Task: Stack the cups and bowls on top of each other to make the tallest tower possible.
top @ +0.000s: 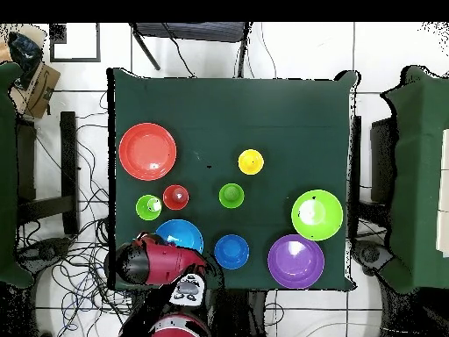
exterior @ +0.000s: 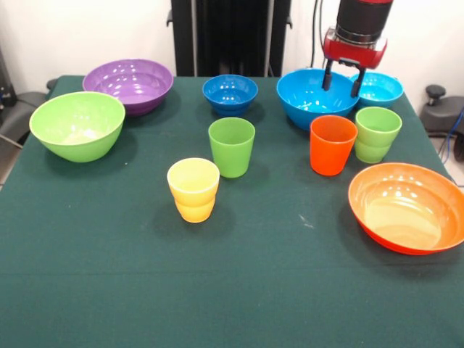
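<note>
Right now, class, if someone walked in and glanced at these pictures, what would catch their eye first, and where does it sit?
Probably the large orange bowl at the front view's right edge, glossy against the dark green table. Next, the red and black tool hanging open over the big blue bowl at the far side. Then the purple bowl and lime green bowl, side by side at far left; nothing is stacked yet.

The near half of the table (exterior: 217, 290) lies open; cups (exterior: 232, 146) and bowls (exterior: 76, 125) crowd the far half.
</note>
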You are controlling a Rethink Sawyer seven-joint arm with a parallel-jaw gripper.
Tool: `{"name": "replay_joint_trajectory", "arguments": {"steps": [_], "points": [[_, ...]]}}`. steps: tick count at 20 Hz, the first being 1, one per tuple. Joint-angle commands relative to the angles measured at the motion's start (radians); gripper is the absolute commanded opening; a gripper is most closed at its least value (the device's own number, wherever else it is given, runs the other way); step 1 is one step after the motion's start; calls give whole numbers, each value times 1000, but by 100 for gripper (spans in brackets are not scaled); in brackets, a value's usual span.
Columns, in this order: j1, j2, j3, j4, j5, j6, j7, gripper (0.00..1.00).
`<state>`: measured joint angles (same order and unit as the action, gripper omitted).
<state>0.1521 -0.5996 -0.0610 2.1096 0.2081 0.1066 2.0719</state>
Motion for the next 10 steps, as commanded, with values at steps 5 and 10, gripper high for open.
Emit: {"name": "replay_joint_trajectory", "arguments": {"steps": [5, 10], "points": [[22, 16, 95, -28, 75, -18, 219, 100], [18, 39, 113, -34, 87, -48, 218, 100]]}}
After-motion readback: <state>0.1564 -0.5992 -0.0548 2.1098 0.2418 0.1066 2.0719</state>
